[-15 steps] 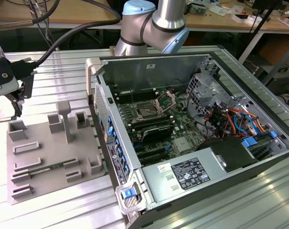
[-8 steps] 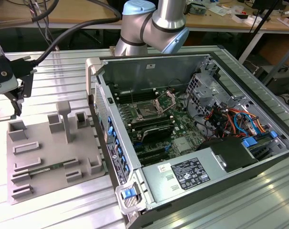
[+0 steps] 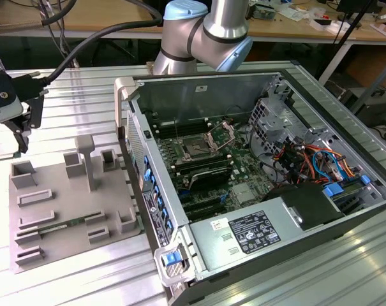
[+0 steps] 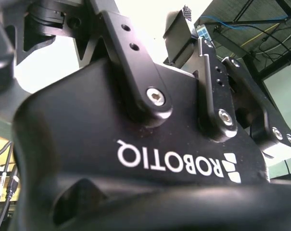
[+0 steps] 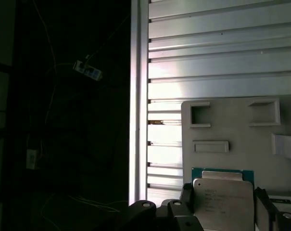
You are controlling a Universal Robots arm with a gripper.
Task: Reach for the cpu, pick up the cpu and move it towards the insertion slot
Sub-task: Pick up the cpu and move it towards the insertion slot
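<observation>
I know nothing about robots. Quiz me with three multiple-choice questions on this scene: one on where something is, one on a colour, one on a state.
1. In the exterior view, where is the claw?
A) down inside the computer case
B) at the exterior view's left, by the tray
C) over the wooden desk at the back

2. What colour is the tray?
A) red
B) grey
C) blue

3. In the first wrist view, the cpu is:
A) between the claw's fingers
B) snapped in two
C) wrapped in foil

Answers:
1 B: the claw hangs beside the tray's far corner.
2 B: the tray is plain grey plastic.
3 A: a dark finger sits against each side of the cpu.
</observation>
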